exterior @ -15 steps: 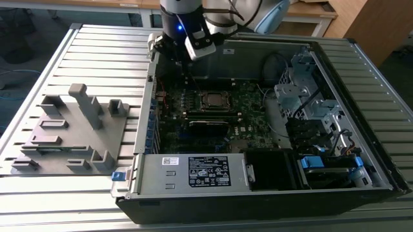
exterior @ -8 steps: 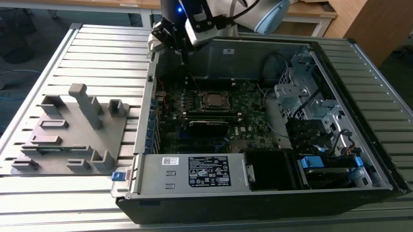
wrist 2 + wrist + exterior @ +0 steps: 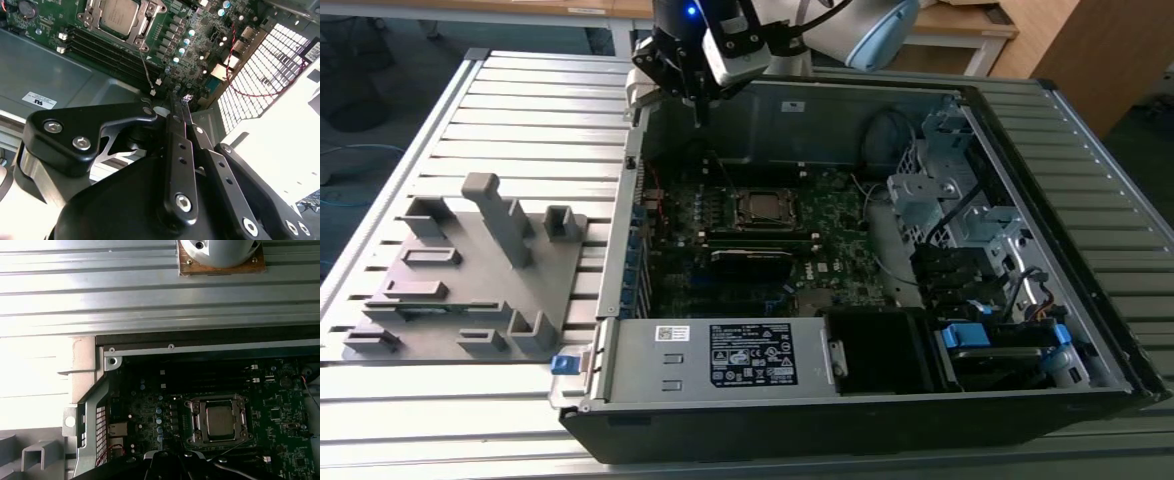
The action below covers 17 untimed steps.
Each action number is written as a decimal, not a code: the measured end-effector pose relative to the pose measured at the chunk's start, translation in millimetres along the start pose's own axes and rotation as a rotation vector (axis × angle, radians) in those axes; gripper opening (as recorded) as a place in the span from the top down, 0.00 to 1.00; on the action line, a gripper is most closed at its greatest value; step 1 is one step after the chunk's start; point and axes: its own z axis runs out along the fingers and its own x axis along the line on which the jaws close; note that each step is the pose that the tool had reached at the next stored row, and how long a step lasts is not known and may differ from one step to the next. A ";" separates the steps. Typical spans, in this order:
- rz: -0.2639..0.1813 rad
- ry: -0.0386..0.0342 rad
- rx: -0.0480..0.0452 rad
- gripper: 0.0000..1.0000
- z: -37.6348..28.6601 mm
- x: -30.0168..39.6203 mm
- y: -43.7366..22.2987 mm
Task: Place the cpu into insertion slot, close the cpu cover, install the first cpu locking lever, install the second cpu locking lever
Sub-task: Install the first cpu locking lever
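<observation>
Where it lay seated in the small square insertion slot of the green motherboard, the small flat square cpu showed a dull silvery-grey metal top, level and bare. The thin silvery metal cpu cover lay flat around it, framing it on every side.

The second wrist view caught the same chip at a slant. There a thin wire lever stood out from the socket's corner towards the black gripper, whose two fingers met at the tips with nothing between them.

The exterior view added the wider setting. The open black and grey computer case lay on a slatted metal table. The gripper hung over the case's wall at the upper edge, well apart from the socket. A grey moulded fixture sat beside the case on the exterior view's left.
</observation>
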 end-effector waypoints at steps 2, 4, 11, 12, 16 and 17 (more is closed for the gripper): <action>0.000 0.0000 -0.0001 0.89 0.2 0.0 0.0; 0.000 0.0000 -0.0001 0.89 1.2 0.1 -0.2; 0.000 -0.0002 0.0019 0.89 4.7 0.1 -0.7; 0.000 -0.0001 0.0024 0.89 4.7 0.1 -0.7; 0.000 -0.0003 0.0023 0.89 5.6 0.2 -0.8; 0.000 -0.0003 0.0024 0.89 6.5 0.2 -1.0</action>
